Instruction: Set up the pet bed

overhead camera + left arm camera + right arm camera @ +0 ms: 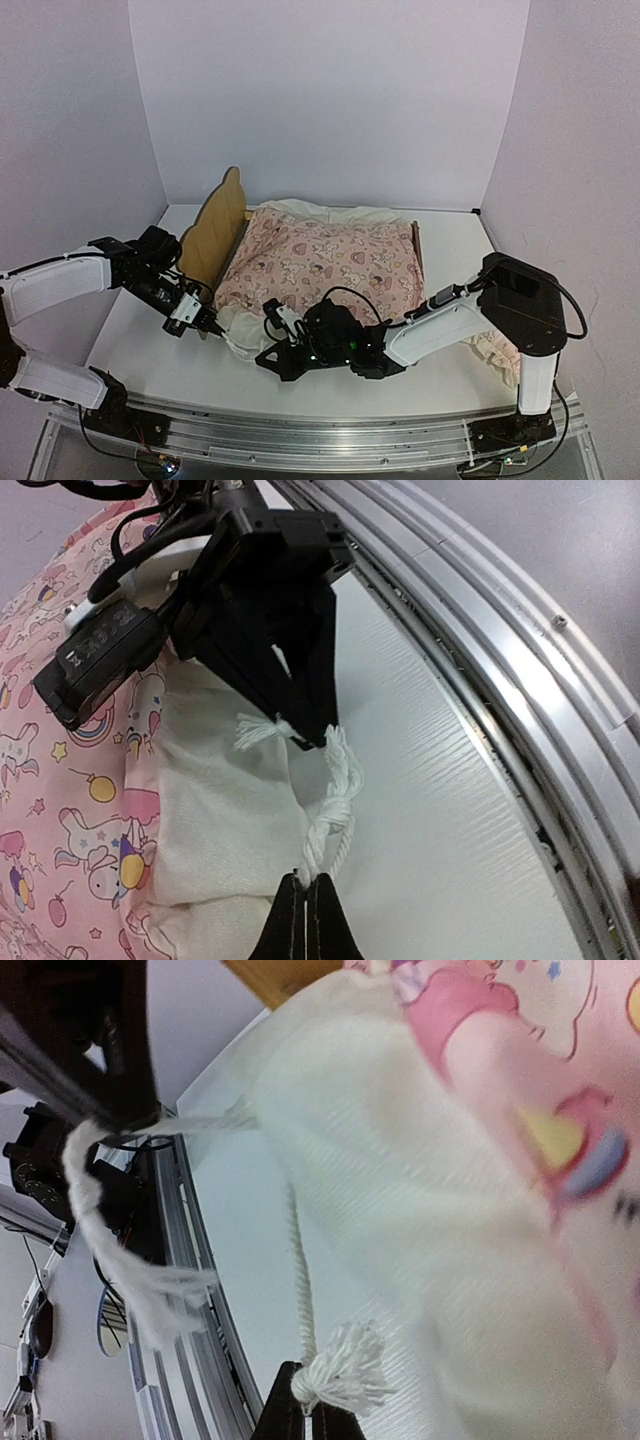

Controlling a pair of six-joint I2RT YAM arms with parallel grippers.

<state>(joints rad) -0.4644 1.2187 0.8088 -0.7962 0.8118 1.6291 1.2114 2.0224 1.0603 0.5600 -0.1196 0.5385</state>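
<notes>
- White cords at the near-left corner of the pad are the step in hand, we judge: tying them off (the knot looks only half made).
- Left gripper is pinched together on one cord. Right gripper is clamped on a frayed end just below it.
- To do this well, we would keep both grips firm, draw the ends apart gently along the table, and avoid dragging the pad off the bed.
- Bed sits mid-table toward the back wall, headboard on the left, under the pink quilt.
- Top view places both arms at that corner, but the cords are too small to follow there.
- Left wrist view shows the twisted loose end of the left gripper's own cord. Right wrist view shows instead a tassel in its own tips, a thin strand rising to the pad, and a sliver of the bed's wood.
</notes>
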